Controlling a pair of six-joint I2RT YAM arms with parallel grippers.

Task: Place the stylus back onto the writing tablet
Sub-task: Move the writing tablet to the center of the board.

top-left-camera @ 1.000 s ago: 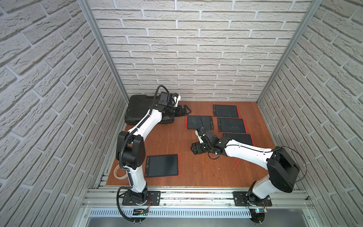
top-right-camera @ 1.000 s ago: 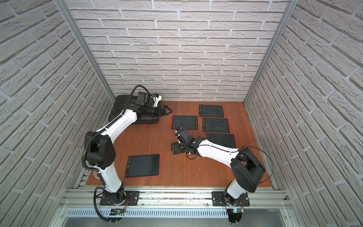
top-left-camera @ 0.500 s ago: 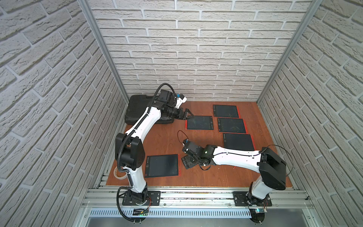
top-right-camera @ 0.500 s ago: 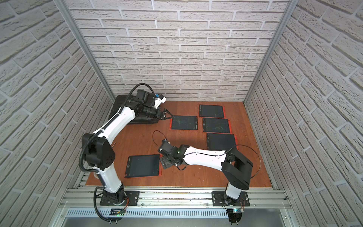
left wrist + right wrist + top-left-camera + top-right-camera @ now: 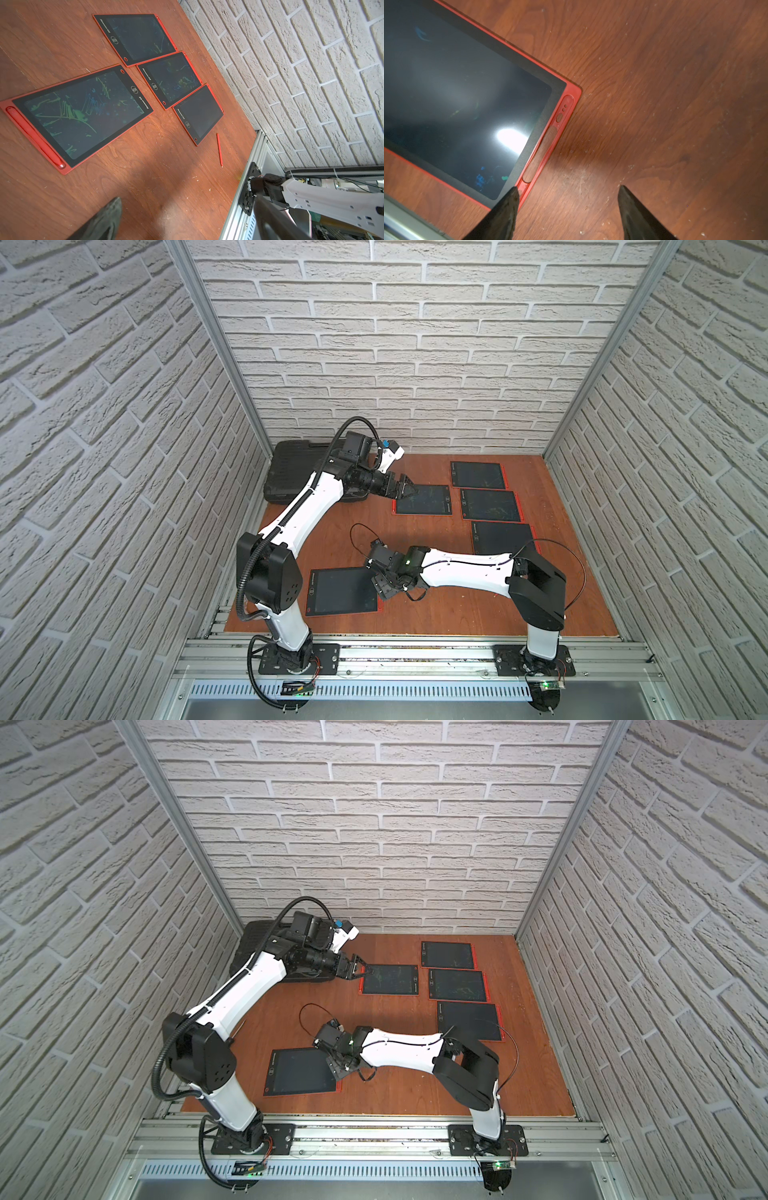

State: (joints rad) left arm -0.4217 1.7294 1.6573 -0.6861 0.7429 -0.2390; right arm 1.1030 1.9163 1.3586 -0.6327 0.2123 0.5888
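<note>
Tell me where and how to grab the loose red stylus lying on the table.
Take the stylus at mid-shaft, coming straight down from above with the jaws spanning its narrow width. It is thin and lies flat on the table, just clear of the nearest tablet, so both long sides look free. An end grip would likely tip it.

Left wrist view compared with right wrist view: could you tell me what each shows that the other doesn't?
Left wrist only: four tablets, the nearest tablet holding a docked stylus, plus a loose stylus on the wood. Right wrist only: another tablet with an empty stylus slot, and the open right gripper. Both: the wooden table.
</note>
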